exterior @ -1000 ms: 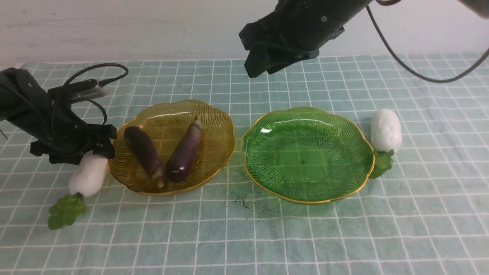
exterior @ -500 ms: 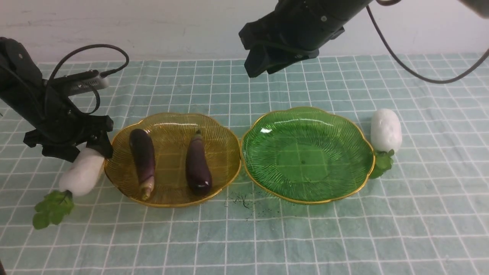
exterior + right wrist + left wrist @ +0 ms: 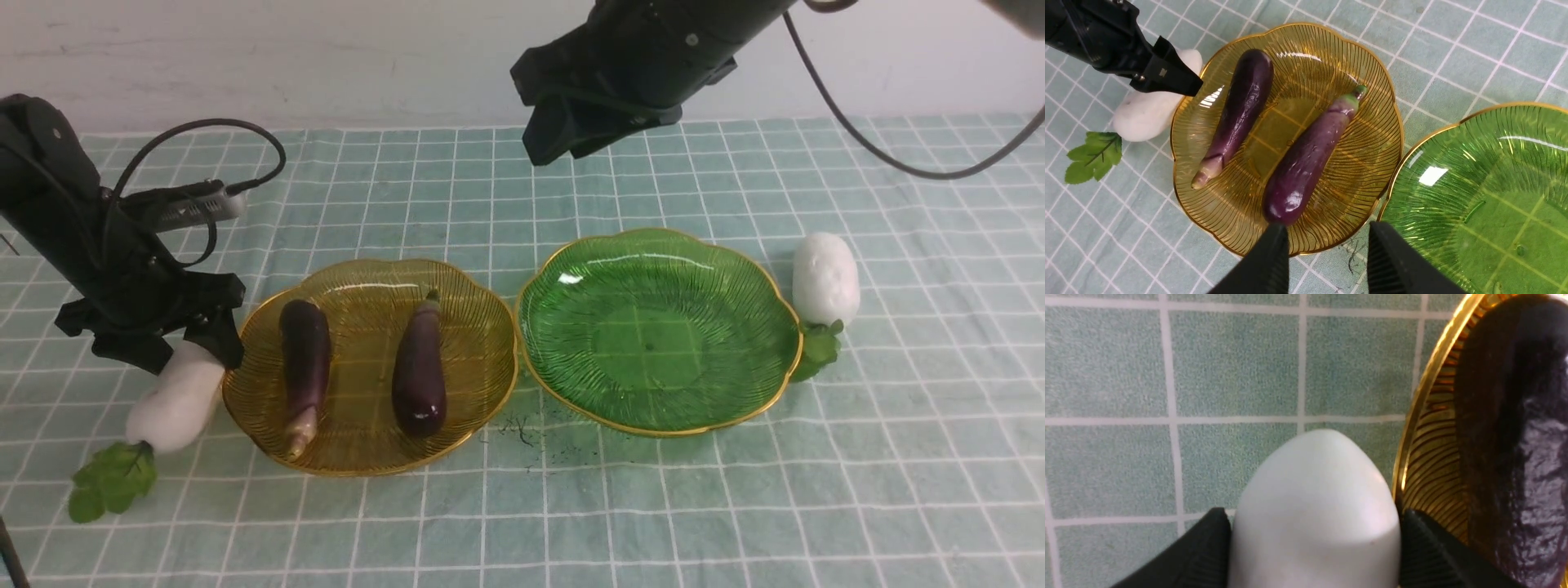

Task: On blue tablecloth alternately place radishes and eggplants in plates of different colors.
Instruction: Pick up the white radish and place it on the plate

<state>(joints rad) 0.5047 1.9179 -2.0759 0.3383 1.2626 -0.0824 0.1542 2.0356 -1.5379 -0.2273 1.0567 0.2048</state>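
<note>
On the blue tablecloth (image 3: pixel 653 506), an amber plate (image 3: pixel 359 294) holds two purple eggplants (image 3: pixel 304 359) (image 3: pixel 420 371) lying side by side. The green plate (image 3: pixel 653 343) beside it holds nothing. My left gripper (image 3: pixel 204 341) is shut on the blunt end of a white radish (image 3: pixel 175 400) just left of the amber plate, with its leaf touching the cloth. In the left wrist view the fingers (image 3: pixel 1412 547) press both sides of that radish (image 3: pixel 1314 498), one right at the plate's rim (image 3: pixel 1429 396). The second radish (image 3: pixel 824 278) lies right of the green plate. My right gripper (image 3: pixel 1327 228) hangs open, high above both plates.
A small dark scribble (image 3: pixel 518 429) marks the cloth in front of the gap between the plates. The right arm's cable (image 3: pixel 882 151) loops over the far right of the cloth. A pale wall (image 3: pixel 326 57) bounds the far edge.
The amber plate has slid nearer the front edge and settled, and its eggplants rolled to lie parallel. My left gripper and its radish shifted forward. The right arm stayed still.
</note>
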